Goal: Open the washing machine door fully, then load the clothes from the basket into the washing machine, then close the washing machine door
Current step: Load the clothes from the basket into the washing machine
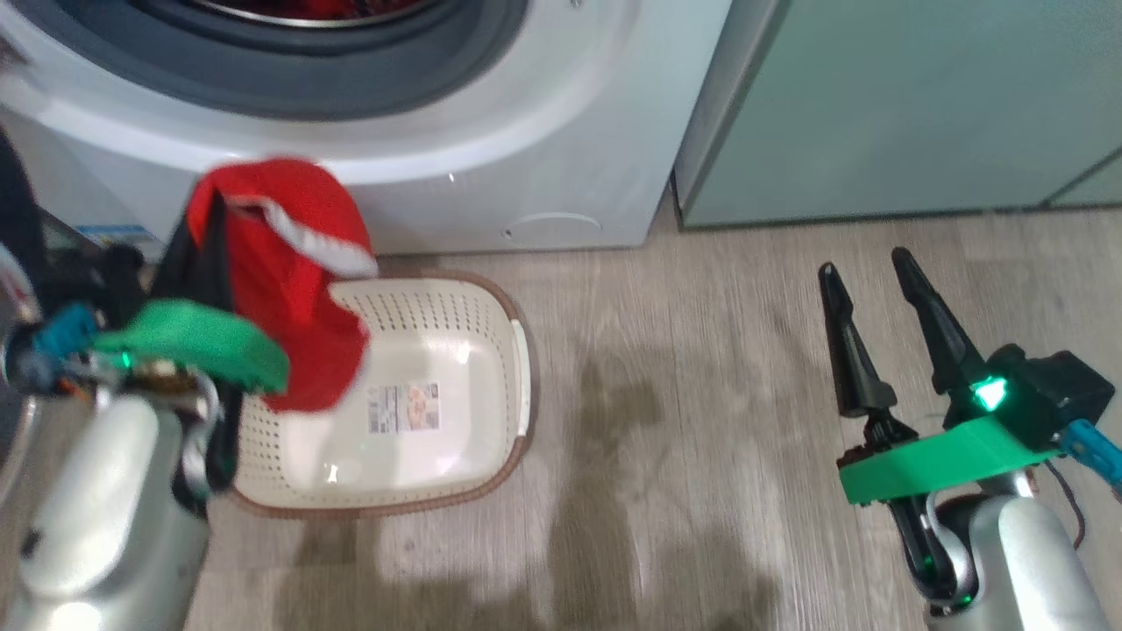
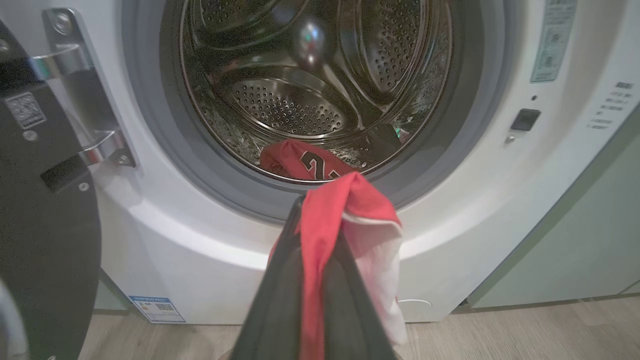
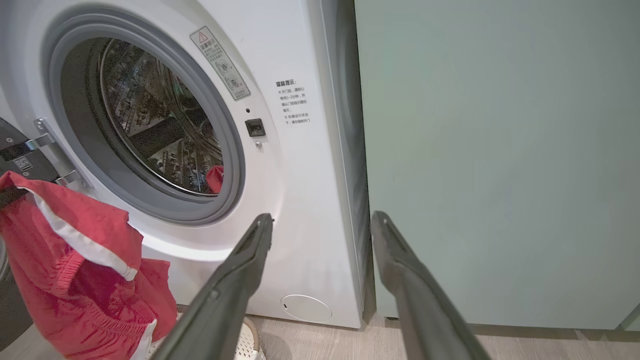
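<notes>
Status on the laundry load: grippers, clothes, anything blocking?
Left gripper shut on red garment, lifted over basket, facing the drum. Right gripper open, empty. Door open, another red garment inside the drum. Nothing in the way.

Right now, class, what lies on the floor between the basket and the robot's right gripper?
Nothing but bare wood-look floor, crossed by soft shadows, separates the basket from the open right gripper, as the head view shows.
</notes>
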